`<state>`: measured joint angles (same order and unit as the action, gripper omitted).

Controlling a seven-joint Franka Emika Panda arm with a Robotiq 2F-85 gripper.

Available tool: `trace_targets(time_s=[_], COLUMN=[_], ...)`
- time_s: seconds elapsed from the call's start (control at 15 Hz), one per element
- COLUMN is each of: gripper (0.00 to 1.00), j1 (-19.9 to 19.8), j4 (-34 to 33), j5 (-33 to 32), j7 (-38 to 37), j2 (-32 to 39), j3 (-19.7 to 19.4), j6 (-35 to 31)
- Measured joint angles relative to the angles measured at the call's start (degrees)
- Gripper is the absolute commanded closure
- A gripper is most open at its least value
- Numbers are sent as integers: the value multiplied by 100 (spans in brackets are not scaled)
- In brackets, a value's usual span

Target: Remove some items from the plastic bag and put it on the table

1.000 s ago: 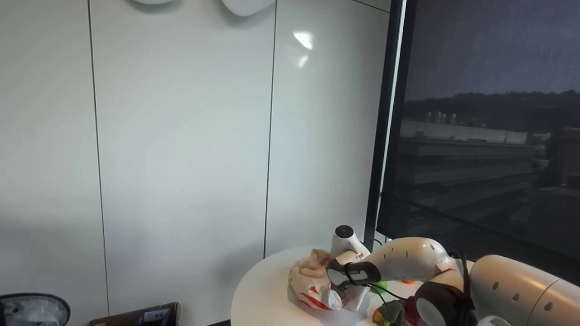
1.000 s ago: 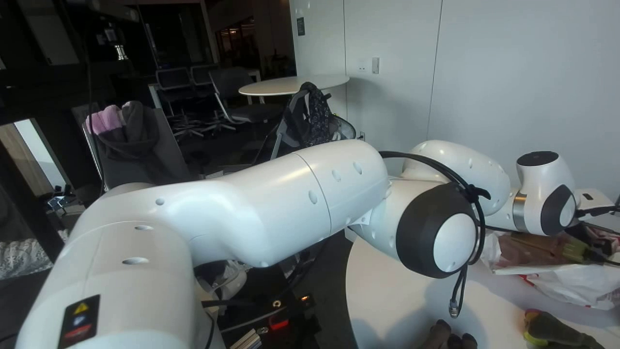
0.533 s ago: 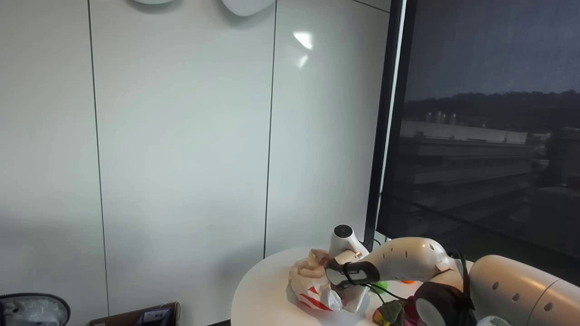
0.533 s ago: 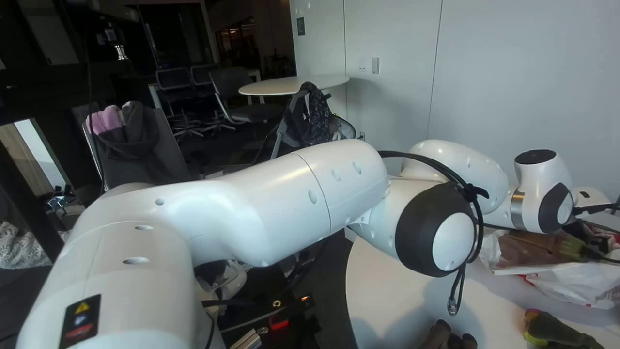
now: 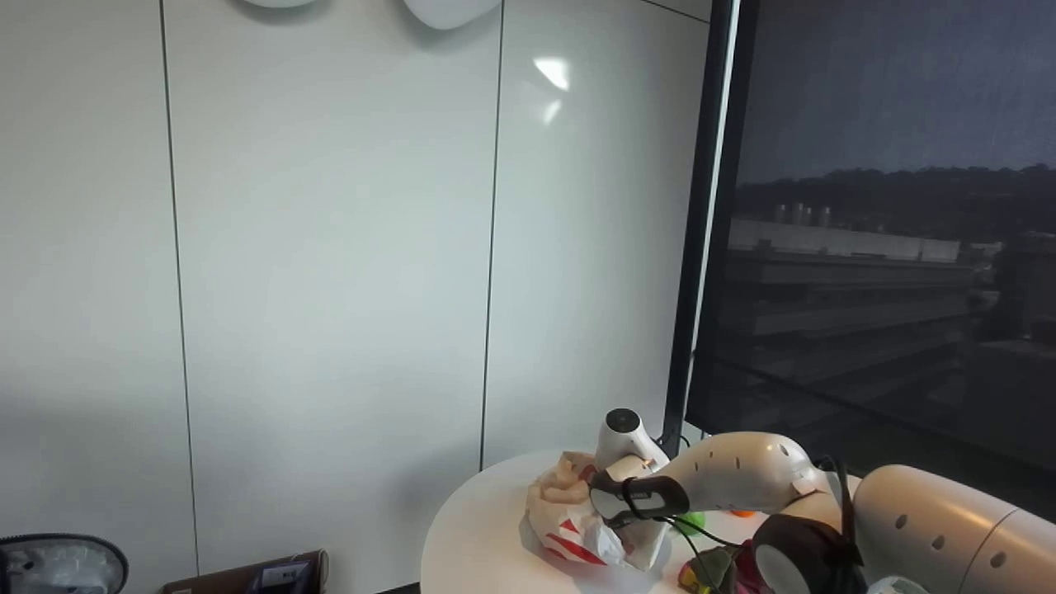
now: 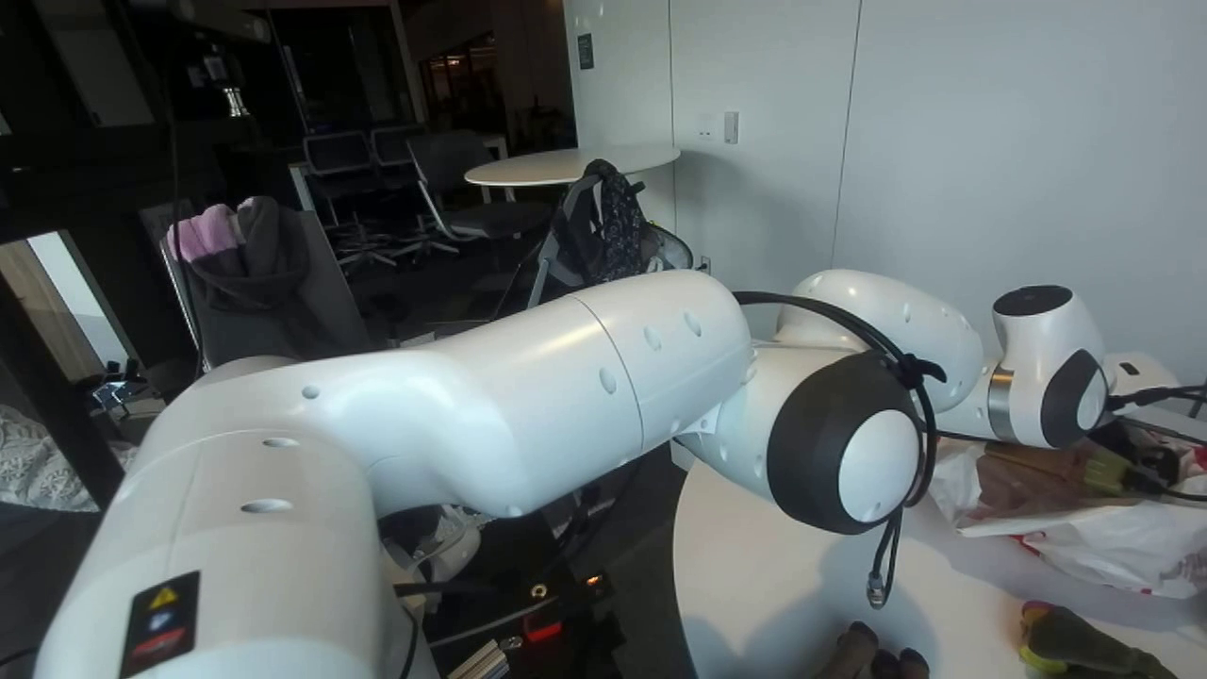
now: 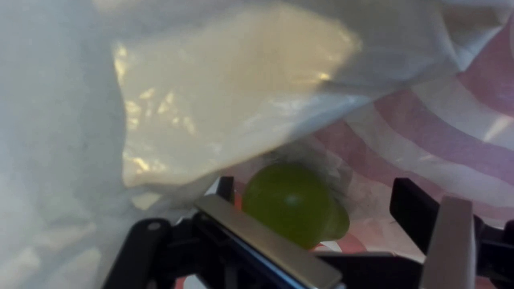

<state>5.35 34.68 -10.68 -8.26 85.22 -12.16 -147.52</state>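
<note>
on the white table [image 5: 469,536], the plastic bag [image 5: 569,516] lies below and around the end effector [image 7: 315,196], jaws spread wide.

On the robot arm [image 6: 566,377], a black label [image 6: 160,621] carries a yellow warning triangle [image 6: 163,597].

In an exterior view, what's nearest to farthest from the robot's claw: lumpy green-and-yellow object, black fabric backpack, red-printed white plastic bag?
1. Plastic bag: right at the black gripper.
2. Lumpy object: on the round white table, beside the bag.
3. Backpack: far back, off the table.
</note>
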Motion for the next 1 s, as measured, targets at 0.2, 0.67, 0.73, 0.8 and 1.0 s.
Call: trace_targets(time_s=[0.2, 0.67, 0.73, 0.8, 1.0], gripper=[0, 39, 46, 54, 78], j1=[-5, -38, -38, -38, -38], j4=[0, 26, 29, 29, 29], j5=[0, 0, 0, 0, 0], j7=[-40, -79, -79, -79, -79], j2=[0, 1, 1, 0, 0], j3=[-19, 3, 12, 19, 27], j6=[-64, -141, -141, -142, -157])
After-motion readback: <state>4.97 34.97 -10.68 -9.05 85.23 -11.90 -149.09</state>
